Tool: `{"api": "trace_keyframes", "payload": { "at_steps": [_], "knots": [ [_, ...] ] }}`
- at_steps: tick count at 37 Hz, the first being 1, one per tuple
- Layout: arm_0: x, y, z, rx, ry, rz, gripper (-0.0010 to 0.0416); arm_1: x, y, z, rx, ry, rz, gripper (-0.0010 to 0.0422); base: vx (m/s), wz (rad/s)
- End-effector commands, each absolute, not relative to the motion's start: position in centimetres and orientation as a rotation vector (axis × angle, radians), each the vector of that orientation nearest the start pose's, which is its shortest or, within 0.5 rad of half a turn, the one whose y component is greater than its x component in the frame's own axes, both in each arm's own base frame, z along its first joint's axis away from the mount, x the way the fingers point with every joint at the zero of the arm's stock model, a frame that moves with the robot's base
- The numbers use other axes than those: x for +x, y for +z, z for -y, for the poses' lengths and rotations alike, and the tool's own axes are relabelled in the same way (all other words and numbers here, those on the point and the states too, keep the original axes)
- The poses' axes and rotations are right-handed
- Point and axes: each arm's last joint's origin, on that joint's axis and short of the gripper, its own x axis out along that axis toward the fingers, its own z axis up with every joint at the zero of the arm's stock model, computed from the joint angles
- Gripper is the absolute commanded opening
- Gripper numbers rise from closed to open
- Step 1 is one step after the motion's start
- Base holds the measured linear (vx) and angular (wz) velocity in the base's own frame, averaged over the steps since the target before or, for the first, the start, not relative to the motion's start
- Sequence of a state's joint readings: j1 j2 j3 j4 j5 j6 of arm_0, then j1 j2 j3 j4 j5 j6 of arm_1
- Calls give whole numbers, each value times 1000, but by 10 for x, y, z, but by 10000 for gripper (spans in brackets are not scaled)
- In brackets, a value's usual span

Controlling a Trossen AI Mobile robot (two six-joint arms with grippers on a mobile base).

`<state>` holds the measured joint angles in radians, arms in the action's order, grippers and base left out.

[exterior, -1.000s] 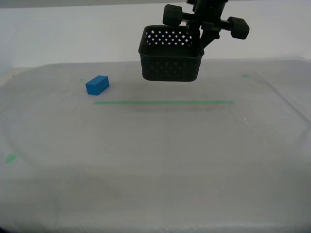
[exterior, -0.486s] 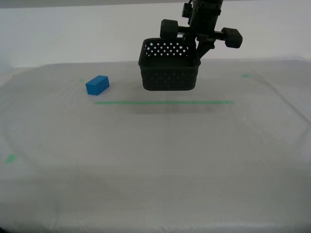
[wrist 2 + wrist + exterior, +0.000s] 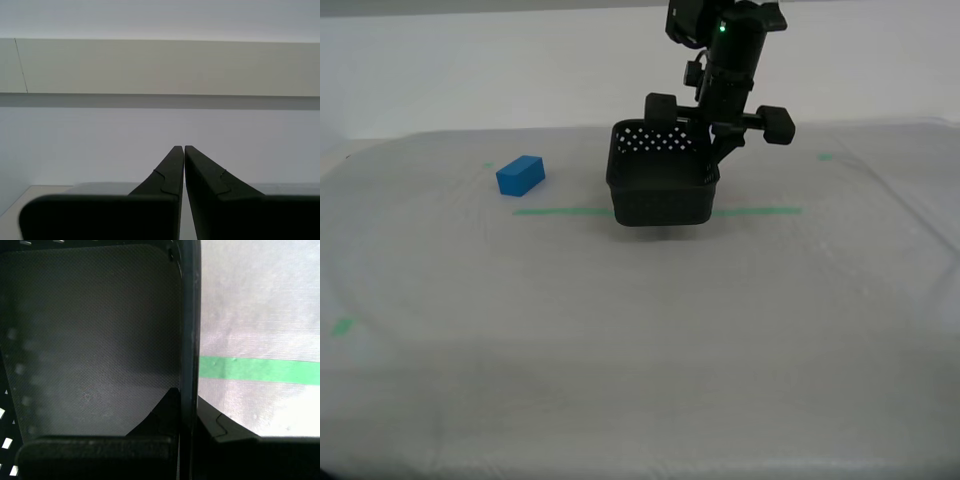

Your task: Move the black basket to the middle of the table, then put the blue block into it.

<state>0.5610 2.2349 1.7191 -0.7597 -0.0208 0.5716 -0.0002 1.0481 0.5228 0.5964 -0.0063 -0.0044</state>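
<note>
The black basket (image 3: 660, 190) hangs low over the middle of the table (image 3: 640, 340), across the green tape line (image 3: 555, 211); I cannot tell whether its base touches. My first gripper (image 3: 715, 152) comes down from above, shut on the basket's wall toward the exterior view's right. The first wrist view shows that wall (image 3: 190, 315) pinched by my first gripper (image 3: 186, 400), one finger inside over the basket floor (image 3: 90, 340). The blue block (image 3: 520, 175) lies on the table toward the exterior view's left, apart from the basket. My second gripper (image 3: 180, 150) is shut on nothing, facing a pale wall.
Small green marks sit on the table at the far side (image 3: 827, 156) and near the exterior view's left edge (image 3: 341, 326). The tape line (image 3: 260, 370) runs beside the basket in the first wrist view. A white wall stands behind the table.
My first gripper has lowered the basket from well above the table down onto the green line, a little toward the exterior view's left. The blue block has not moved.
</note>
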Motion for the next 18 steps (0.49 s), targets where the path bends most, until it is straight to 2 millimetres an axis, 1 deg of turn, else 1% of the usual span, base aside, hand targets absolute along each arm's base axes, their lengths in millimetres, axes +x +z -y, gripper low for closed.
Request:
{"api": "trace_keyframes", "payload": {
  "at_steps": [1, 4, 12, 18],
  "knots": [
    [386, 143, -243, 134, 120, -1328, 0, 227, 269, 0, -3, 6, 75, 0, 0, 0],
    [388, 136, -244, 132, 116, -1321, 0, 227, 269, 0, -3, 6, 75, 0, 0, 0],
    [391, 138, -244, 125, 100, -1276, 0, 227, 269, 0, -3, 7, 75, 0, 0, 0],
    [392, 137, -243, 125, 95, -1279, 0, 227, 269, 0, -3, 7, 75, 0, 0, 0]
  ]
}}
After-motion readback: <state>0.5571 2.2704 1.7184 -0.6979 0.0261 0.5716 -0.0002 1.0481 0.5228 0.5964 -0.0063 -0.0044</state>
